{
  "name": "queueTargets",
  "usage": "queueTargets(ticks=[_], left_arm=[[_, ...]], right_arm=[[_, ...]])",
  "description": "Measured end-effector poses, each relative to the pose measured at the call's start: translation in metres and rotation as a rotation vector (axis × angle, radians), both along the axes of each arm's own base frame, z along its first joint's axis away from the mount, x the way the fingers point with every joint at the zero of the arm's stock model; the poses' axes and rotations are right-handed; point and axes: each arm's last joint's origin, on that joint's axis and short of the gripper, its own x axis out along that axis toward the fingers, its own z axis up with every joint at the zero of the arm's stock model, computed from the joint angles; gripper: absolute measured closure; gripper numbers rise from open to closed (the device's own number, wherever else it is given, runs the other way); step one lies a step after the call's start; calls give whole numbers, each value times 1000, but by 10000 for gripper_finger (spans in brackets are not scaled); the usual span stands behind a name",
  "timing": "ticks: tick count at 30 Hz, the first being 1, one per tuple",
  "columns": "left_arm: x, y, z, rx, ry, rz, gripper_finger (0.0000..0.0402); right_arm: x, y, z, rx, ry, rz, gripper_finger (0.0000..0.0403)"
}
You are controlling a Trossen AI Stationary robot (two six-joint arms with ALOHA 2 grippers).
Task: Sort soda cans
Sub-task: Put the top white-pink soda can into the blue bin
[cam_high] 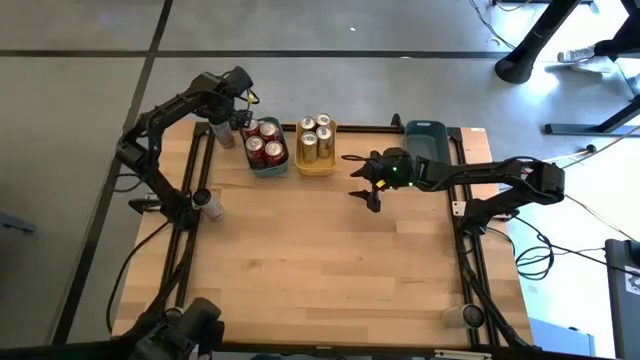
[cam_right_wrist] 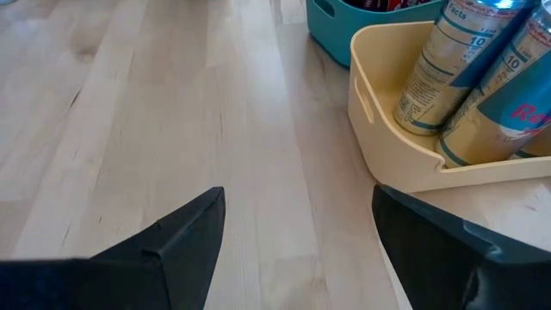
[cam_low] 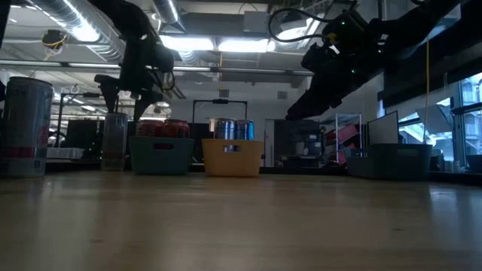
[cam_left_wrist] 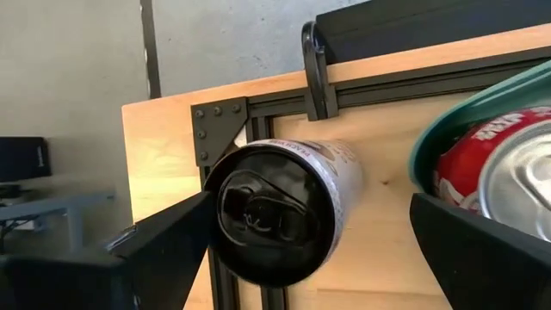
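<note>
A silver-grey can [cam_high: 224, 135] [cam_left_wrist: 284, 207] stands upright on its base at the table's far left corner, left of the teal tray [cam_high: 254, 160]. That tray holds several red cans [cam_high: 265, 145]. My left gripper [cam_high: 233, 121] [cam_left_wrist: 310, 207] hangs open just above the grey can, one finger on either side of its dark top. The yellow tray [cam_high: 316, 166] [cam_right_wrist: 387, 146] holds several silver-and-blue cans [cam_high: 316, 136] [cam_right_wrist: 430, 77]. My right gripper [cam_high: 364, 186] [cam_right_wrist: 297, 232] is open above bare table, near-right of the yellow tray.
A grey-blue tray [cam_high: 428, 133] [cam_low: 392, 159] sits at the far right. Another silver can [cam_high: 206, 204] [cam_low: 26, 128] stands at the left edge, and one more [cam_high: 457, 315] by the near right corner. Black frame rails [cam_high: 190, 180] run along both sides. Bare wood [cam_high: 320, 260] fills the middle.
</note>
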Motion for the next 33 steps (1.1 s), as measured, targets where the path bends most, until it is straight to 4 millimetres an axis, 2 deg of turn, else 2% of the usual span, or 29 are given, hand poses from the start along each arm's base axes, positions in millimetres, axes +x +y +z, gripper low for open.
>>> queueTargets(ticks=[6,16,23,33], left_arm=[[2,4,-8,-20,33,3,23],[3,2,-8,-37,41,-19,23],[10,-11,2,-40,-18,-67,23],[2,-17,18,49,11,-44,23]], right_arm=[[0,0,0,0,1,0,110],[0,0,0,9,1,-5,110],[0,0,0,12,0,-6,110],[0,0,0,12,-2,-7,110]])
